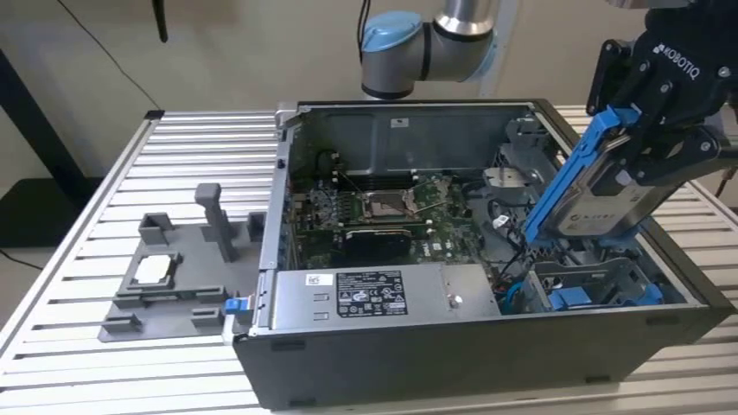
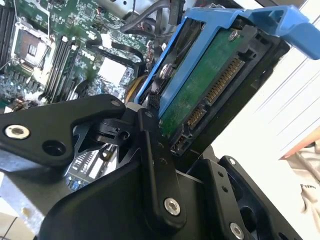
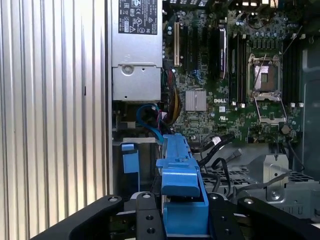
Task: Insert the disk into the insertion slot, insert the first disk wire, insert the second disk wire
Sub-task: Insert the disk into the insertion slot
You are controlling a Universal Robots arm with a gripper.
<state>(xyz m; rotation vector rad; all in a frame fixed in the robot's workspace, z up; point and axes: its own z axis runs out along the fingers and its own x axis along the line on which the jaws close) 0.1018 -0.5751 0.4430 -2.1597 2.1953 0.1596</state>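
My gripper (image 1: 632, 169) is shut on the disk (image 1: 594, 203), a silver-grey drive in a bright blue carrier. It holds the disk tilted steeply on edge above the case's corner at the exterior view's right. The insertion slot (image 1: 594, 285), a dark-grey cage with blue plastic parts, lies directly below the disk, a gap apart. In the second wrist view the disk's (image 2: 210, 85) green board and connector face the camera between black fingers (image 2: 152, 150). In the first wrist view the carrier's blue edge (image 3: 181, 185) sits in the gripper (image 3: 181, 217). A blue cable (image 3: 147, 117) lies beside the cage.
The open computer case (image 1: 461, 354) rests on a slatted metal table (image 1: 69, 346). Inside are the motherboard (image 1: 381, 203) and the labelled silver power-supply box (image 1: 369, 298) next to the cage. A grey fixture (image 1: 173, 277) stands outside the case at the exterior view's left.
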